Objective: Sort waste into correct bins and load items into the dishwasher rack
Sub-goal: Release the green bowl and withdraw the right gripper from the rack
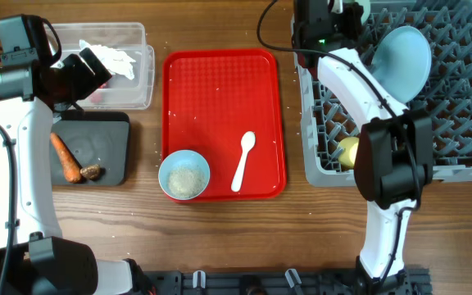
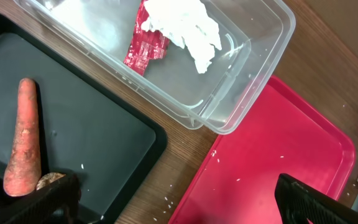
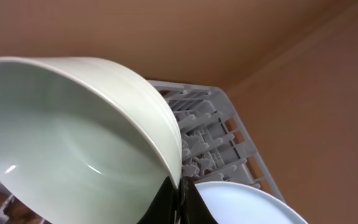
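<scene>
Right wrist view: right fingers (image 3: pixel 169 208) clamp rim of pale green round bowl (image 3: pixel 73 143), grey pegged plastic rack (image 3: pixel 210 134) behind; left wrist view: left fingers (image 2: pixel 319 202) spread wide (orange carrot (image 2: pixel 23 137) beneath).

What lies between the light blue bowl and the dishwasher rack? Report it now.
The white plastic spoon lies there on the red tray, between the light blue bowl and the rack. The overhead view shows it.
</scene>
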`<act>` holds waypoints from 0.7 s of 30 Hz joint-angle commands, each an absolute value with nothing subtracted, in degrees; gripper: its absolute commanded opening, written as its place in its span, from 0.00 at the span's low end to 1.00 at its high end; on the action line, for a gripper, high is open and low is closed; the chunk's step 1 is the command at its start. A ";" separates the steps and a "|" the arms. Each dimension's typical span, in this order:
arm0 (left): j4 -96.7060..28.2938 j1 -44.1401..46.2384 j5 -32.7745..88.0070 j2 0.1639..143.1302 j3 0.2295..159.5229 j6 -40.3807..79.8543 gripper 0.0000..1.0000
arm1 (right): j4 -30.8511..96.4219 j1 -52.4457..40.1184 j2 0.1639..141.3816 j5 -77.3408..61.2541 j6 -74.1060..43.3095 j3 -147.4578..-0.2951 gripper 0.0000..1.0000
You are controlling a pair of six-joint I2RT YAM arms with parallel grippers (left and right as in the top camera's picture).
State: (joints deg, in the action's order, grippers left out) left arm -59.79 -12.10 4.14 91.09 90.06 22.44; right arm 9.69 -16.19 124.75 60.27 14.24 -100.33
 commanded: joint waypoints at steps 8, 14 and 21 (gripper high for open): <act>-59.61 -12.23 3.99 91.31 89.91 22.96 1.00 | 8.12 -16.43 128.05 60.01 14.87 -100.92 0.04; -59.61 -12.23 4.01 91.31 89.91 22.98 1.00 | 11.42 -18.63 128.05 55.00 16.10 -100.90 0.08; -59.61 -12.23 4.01 91.31 89.91 22.96 1.00 | 18.74 -21.50 128.05 48.60 19.90 -100.90 0.59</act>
State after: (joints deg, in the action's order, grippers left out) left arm -59.79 -12.10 4.16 91.09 90.06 22.44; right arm 17.61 -20.05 126.69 52.53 18.59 -100.33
